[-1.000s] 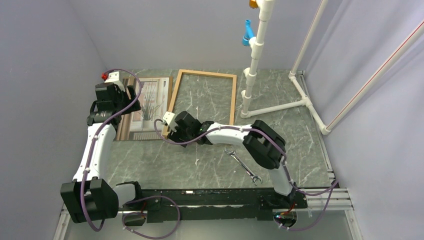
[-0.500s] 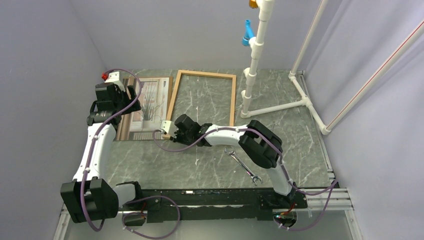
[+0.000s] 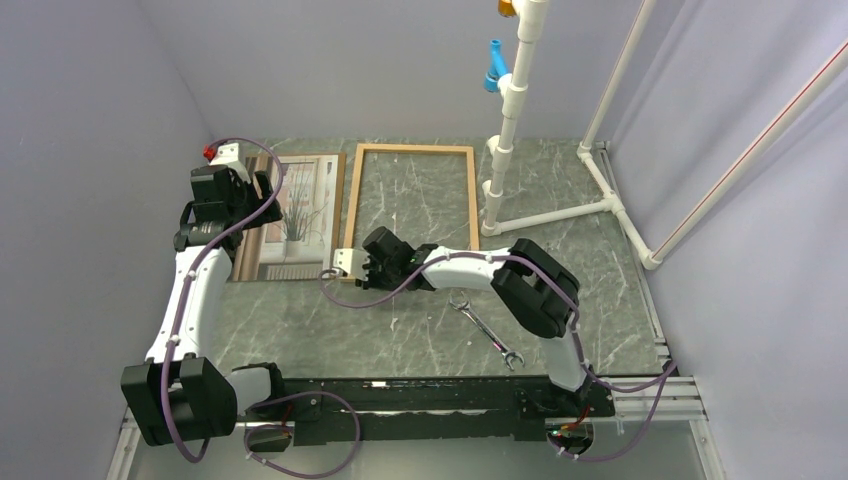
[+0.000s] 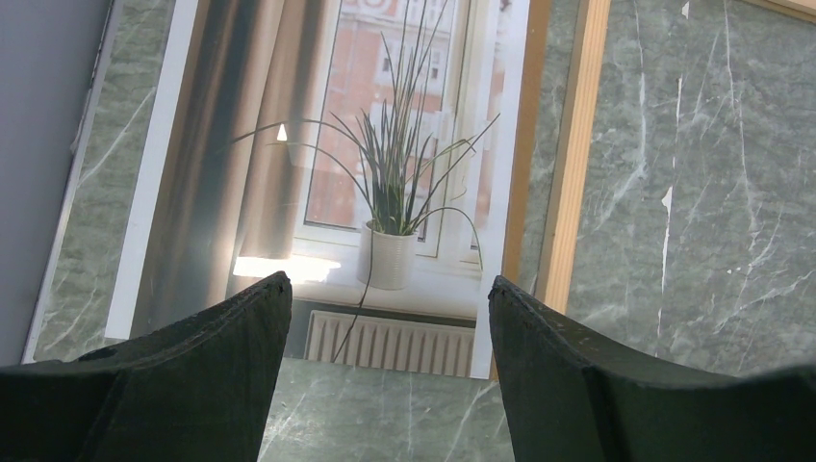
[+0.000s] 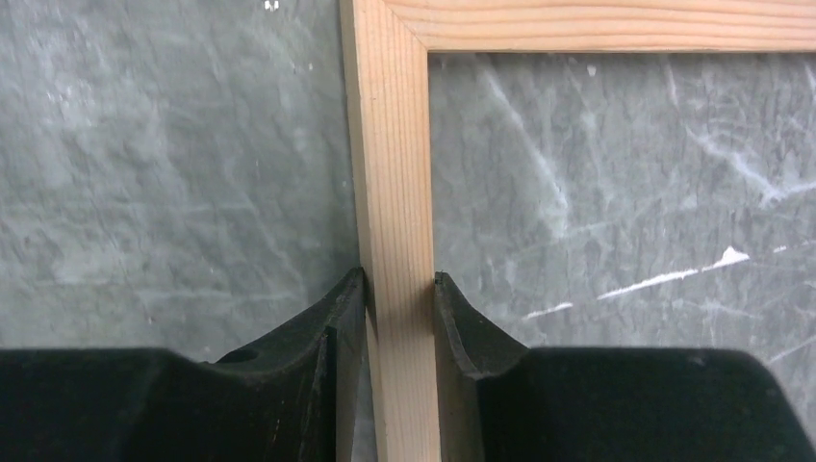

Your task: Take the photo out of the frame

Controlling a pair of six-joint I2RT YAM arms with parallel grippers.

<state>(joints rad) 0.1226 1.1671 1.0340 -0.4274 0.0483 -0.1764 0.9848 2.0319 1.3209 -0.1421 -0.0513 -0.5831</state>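
Photo, a flat rectangular print, lies beside the frame of grained pale wood. Only its wrist view shows the right gripper clamping one strip. The left gripper is spread apart.

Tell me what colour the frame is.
The frame is pale tan wood with fine grain; best seen in the right wrist view.

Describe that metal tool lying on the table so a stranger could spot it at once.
Start at the green marbled table and look toward its near edge, just right of centre, beside the right arm. There lies a slim wrench, set diagonally. It is the only silvery metal tool on it, unlike the wooden frame and the photo farther back.
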